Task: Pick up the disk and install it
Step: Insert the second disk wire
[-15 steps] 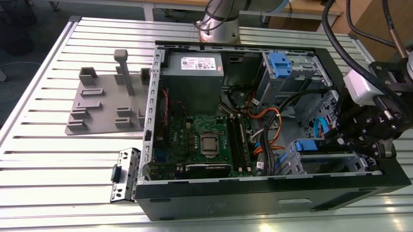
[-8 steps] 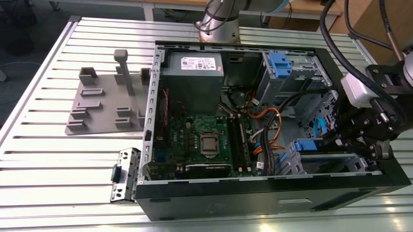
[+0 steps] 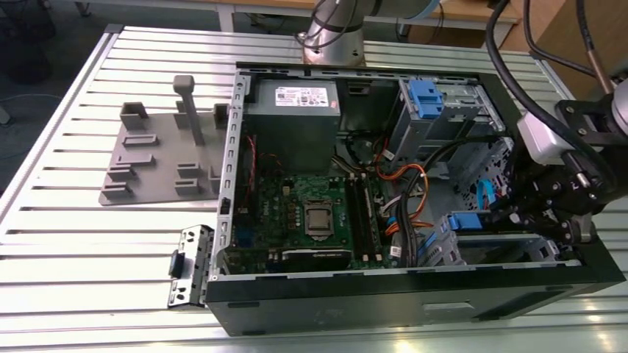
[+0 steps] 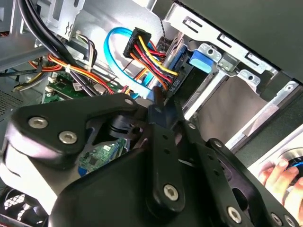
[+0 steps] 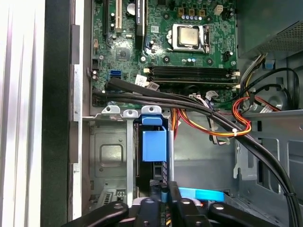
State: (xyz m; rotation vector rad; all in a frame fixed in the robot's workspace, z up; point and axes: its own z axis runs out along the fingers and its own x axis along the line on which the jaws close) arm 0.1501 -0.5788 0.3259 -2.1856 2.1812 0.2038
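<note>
Gripper (image 3: 518, 218) hung over the open computer case (image 3: 294, 309), down at the corner on the exterior view's right. Fingers (image 4: 161, 118) were closed on the blue end of the disk's caddy, tips just at the disk's near end. The disk (image 5: 154, 144) sat on edge inside the metal drive cage (image 5: 111, 156), blue rail showing, beside the motherboard (image 5: 165, 56)

A robotics lab bench: slatted aluminium table (image 3: 88, 243), opened computer case (image 3: 393, 294), grey slotted stand (image 3: 157, 158).
</note>
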